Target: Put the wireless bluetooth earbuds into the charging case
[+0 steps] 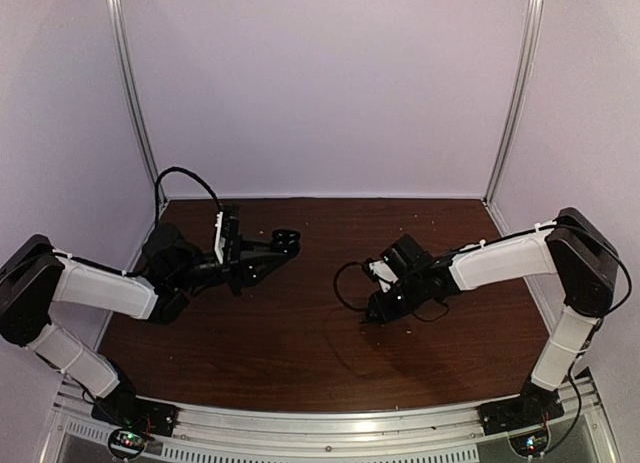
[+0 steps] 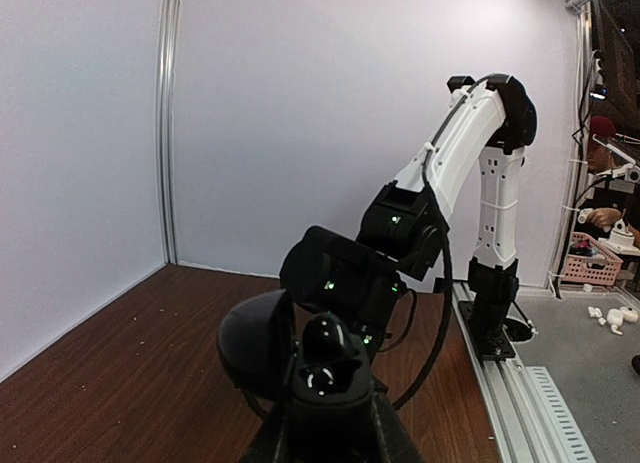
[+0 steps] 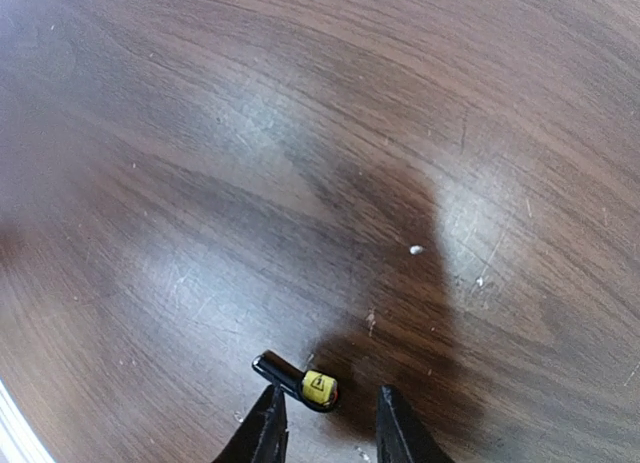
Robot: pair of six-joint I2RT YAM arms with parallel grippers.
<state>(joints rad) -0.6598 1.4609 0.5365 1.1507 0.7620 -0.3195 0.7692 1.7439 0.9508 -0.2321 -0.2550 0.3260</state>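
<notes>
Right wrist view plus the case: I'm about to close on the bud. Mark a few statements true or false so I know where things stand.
1. The right gripper has its fingers apart, just over the table. True.
2. A small black earbud with a yellow end lies on the table by those fingertips, nearer one finger than the other. True.
3. The right gripper is clamped on the charging case. False: the charging case sits in the left gripper, which is shut on it.
4. The case is closed. False: in the left wrist view its lid is swung open to one side.
</notes>
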